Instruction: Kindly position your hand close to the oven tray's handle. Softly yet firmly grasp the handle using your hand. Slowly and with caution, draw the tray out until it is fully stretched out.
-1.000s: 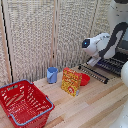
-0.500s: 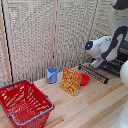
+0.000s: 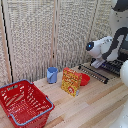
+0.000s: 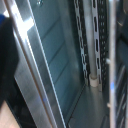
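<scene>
In the exterior view my white arm (image 3: pixel 102 47) reaches in from the right. Its hand (image 3: pixel 98 63) hangs just above the darker slatted flap with its long black bar (image 3: pixel 94 73), at the front of the dark toaster oven (image 3: pixel 116 66). The fingers are too small to make out there. The wrist view is a very close, blurred look into the oven, showing a glossy glass and metal panel (image 4: pixel 47 60) and pale perforated bars (image 4: pixel 95 40) that may belong to the oven tray. A dark blue patch (image 4: pixel 4 30) at the edge may be a fingertip.
A red wire basket (image 3: pixel 22 102) stands at the exterior view's lower left on the wooden table (image 3: pixel 90 107). A blue cup (image 3: pixel 52 75), a yellow and orange box (image 3: pixel 71 81) and a red bowl (image 3: pixel 84 79) sit between the basket and the oven. A wicker screen (image 3: pixel 45 35) stands behind.
The arm's wrist has sunk slightly toward the oven front. The basket, cup, box and bowl have not moved.
</scene>
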